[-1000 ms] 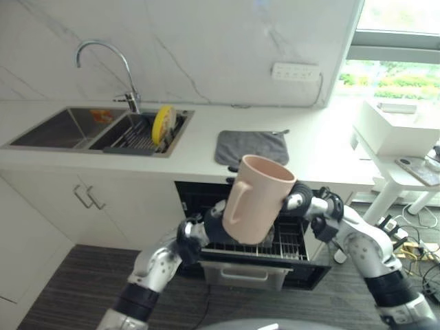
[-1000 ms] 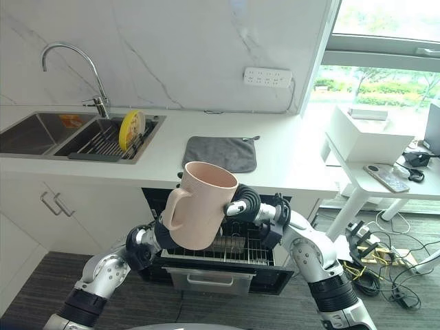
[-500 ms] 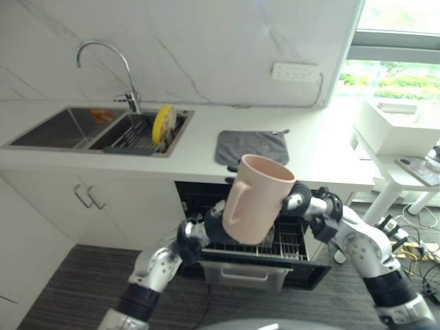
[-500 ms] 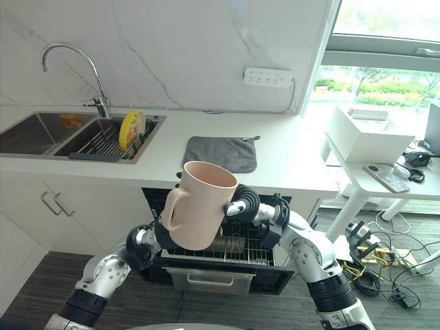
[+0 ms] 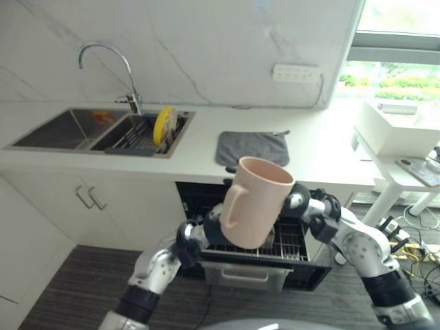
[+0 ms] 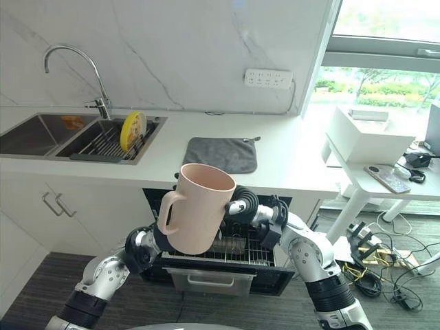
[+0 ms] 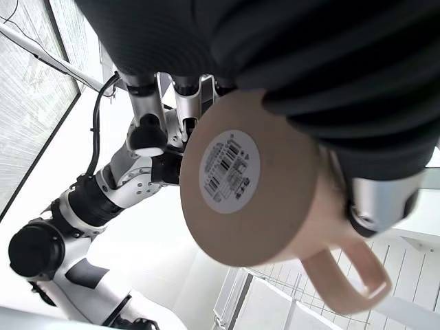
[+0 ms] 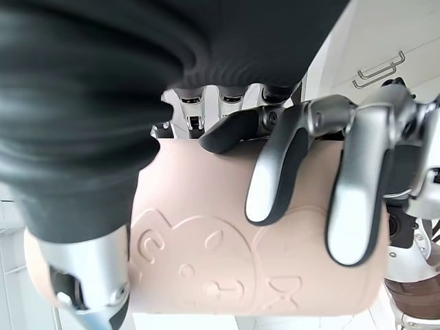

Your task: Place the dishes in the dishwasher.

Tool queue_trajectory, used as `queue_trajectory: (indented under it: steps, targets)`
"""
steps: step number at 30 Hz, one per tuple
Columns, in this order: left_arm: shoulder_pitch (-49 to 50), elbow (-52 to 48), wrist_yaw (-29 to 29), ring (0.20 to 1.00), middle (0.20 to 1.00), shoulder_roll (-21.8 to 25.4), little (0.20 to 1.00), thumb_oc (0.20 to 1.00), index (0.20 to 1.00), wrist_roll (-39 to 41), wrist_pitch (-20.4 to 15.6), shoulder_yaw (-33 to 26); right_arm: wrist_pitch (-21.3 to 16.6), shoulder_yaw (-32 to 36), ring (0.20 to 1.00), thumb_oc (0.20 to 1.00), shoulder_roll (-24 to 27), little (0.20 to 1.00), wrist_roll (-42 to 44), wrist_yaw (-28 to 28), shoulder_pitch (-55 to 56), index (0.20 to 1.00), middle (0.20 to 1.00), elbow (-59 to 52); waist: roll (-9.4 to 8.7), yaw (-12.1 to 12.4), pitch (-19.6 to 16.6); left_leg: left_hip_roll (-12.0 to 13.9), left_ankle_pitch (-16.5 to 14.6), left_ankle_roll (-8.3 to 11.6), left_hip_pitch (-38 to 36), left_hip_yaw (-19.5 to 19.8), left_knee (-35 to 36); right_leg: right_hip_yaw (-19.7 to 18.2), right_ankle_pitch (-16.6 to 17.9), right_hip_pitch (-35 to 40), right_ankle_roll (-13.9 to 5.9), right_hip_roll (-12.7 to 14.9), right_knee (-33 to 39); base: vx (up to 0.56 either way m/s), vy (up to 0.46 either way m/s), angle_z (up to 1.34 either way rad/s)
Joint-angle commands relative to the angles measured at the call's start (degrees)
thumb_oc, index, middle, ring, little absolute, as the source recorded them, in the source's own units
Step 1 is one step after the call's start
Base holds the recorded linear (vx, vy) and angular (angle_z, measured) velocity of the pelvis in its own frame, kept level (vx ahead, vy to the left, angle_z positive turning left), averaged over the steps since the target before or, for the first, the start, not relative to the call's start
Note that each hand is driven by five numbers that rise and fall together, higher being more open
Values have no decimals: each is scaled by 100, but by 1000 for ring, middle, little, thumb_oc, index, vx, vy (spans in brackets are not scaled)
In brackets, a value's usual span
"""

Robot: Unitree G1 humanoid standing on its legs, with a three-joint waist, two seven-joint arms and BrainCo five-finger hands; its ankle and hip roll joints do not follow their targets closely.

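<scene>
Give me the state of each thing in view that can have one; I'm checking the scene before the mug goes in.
mug: upright, tilted, off the rack, held by the left hand
left hand: shut on the mug
right hand: open against the mug
dishwasher: open, rack pulled out
yellow plate: on edge in the sink
faucet: no water seen running
grey cloth: flat on the counter

pink mug (image 5: 253, 203) | tilted (handle left) | above dishwasher rack (image 5: 292, 242)
</scene>
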State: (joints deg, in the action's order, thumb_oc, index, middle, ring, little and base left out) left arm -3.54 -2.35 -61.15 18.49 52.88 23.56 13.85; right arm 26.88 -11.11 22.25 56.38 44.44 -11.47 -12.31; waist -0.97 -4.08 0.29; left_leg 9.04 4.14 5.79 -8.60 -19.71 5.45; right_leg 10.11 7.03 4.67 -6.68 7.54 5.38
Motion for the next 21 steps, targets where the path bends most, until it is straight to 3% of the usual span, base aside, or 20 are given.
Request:
queue_trajectory:
  steps: [1,13,21]
  targets:
    - [-567,58,281,200,200,-77,200,200,200,191,-296,-172,-35,-443,1000,1000,-396,1000,514,526,-425,1000,1000,-897,19,57,214,63,-497,-81,-232,145,-45,244,-495,327,-103,69,-38,0,0,0]
    - [-490,121,328,200,200,-119,200,200,200,161,-263,-220,-315,-319,1000,1000,-322,1000,341,457,-498,1000,1000,-918,20,41,210,67,-499,-84,-247,120,-45,217,-486,325,-98,63,-38,0,0,0]
    - [-431,193,320,200,200,-134,200,200,200,118,-257,-247,-288,-297,1000,1000,-306,1000,334,493,-542,1000,1000,-985,25,54,206,63,-499,-89,-242,128,-45,218,-487,323,-92,61,-38,0,0,0]
